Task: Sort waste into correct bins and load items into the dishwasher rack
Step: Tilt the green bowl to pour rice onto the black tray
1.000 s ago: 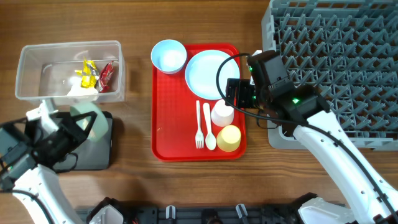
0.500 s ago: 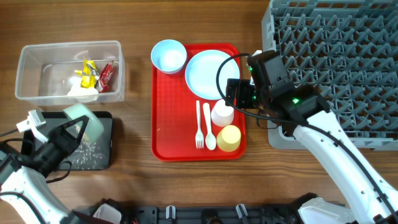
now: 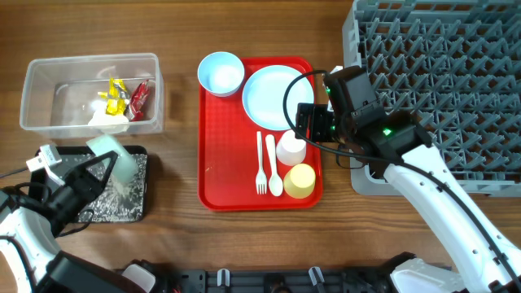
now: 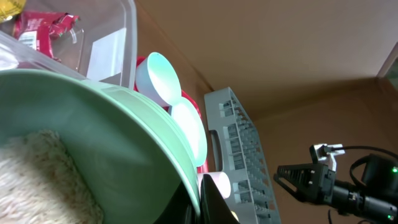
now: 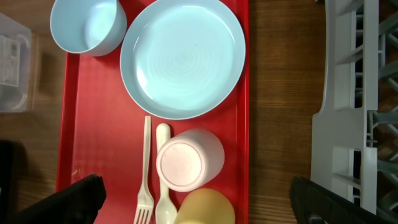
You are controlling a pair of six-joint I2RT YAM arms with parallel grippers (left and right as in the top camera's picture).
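My left gripper (image 3: 91, 172) is shut on the rim of the pale green bowl (image 3: 114, 156), tipped over the black tray (image 3: 138, 213), where white crumbs (image 3: 110, 199) lie. More crumbs (image 4: 37, 180) remain inside the bowl (image 4: 106, 130). The clear tub (image 3: 37, 75) holds a yellow wrapper (image 3: 114, 94), a red wrapper (image 3: 140, 98) and a tissue (image 3: 106, 120). My right gripper (image 5: 199, 199) hangs open above the white cup (image 5: 188, 160) and yellow cup (image 5: 205, 210). Beside them lie the fork (image 5: 145, 180), spoon (image 5: 164, 186), blue plate (image 5: 181, 59) and blue bowl (image 5: 88, 25).
The cups, cutlery, plate and blue bowl all rest on a flat red serving tray (image 3: 228, 171) at the table's middle. The grey dishwasher rack (image 3: 440, 89) fills the right side, its near edge (image 5: 348, 112) close to my right gripper.
The left arm has tipped the green bowl further, and white crumbs have spilled onto the black tray. The right arm has not moved.
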